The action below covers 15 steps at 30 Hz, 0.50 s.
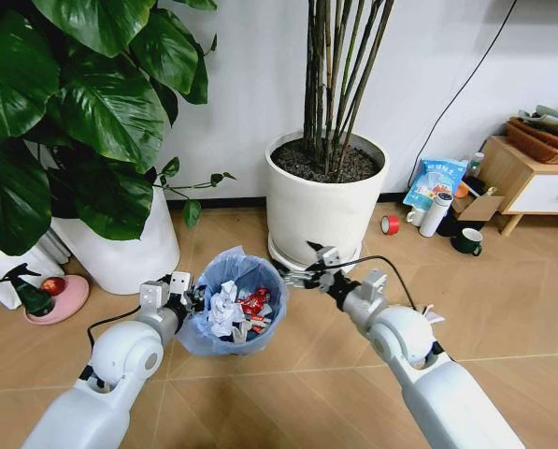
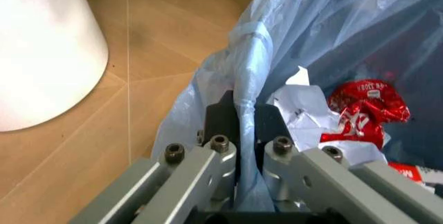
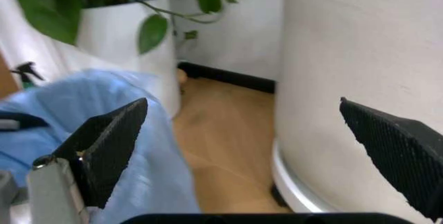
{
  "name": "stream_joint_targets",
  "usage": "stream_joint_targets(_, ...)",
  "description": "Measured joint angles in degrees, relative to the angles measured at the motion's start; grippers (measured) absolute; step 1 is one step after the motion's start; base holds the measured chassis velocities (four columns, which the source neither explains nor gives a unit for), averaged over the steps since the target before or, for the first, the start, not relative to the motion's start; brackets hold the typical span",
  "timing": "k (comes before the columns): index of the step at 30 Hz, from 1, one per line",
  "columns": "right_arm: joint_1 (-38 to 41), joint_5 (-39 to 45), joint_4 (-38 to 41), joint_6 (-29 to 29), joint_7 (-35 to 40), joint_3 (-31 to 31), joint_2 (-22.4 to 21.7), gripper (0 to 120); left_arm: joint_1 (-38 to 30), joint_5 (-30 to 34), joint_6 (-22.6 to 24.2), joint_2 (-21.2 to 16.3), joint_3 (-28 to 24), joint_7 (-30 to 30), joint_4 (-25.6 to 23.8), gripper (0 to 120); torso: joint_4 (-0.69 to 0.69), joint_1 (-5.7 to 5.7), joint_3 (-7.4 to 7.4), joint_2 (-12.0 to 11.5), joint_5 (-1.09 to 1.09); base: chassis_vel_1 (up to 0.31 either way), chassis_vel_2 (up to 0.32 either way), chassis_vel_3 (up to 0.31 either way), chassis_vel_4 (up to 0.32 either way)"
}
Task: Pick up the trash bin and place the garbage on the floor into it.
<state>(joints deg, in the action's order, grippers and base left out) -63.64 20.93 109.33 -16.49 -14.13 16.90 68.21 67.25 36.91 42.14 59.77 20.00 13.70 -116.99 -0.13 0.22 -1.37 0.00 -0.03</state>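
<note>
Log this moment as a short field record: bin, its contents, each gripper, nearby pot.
bin: lined with blue bag, held off floor between the two arms
contents: white paper, red wrapper
left gripper: shut on the bag-covered bin rim
right gripper: open, empty, between bin and pot
pot: white, holds bamboo-like stems, just behind the right gripper

The small round bag-lined trash bin [image 1: 230,301] is held above the chevron wood floor [image 1: 288,393], before and left of the large white bamboo pot [image 1: 323,201], crumpled paper and wrapper garbage [image 1: 238,309] inside it.
</note>
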Motion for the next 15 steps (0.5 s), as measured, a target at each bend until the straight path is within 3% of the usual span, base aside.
stream_joint_targets(15,-4.39,-1.38,-2.56,1.76,-0.43,8.36,0.66,100,0.97,-0.77,0.00,0.51,0.37,0.44,-1.02,0,0.00,0.00,0.00,0.00,-0.01,0.000,0.000,0.000,0.000)
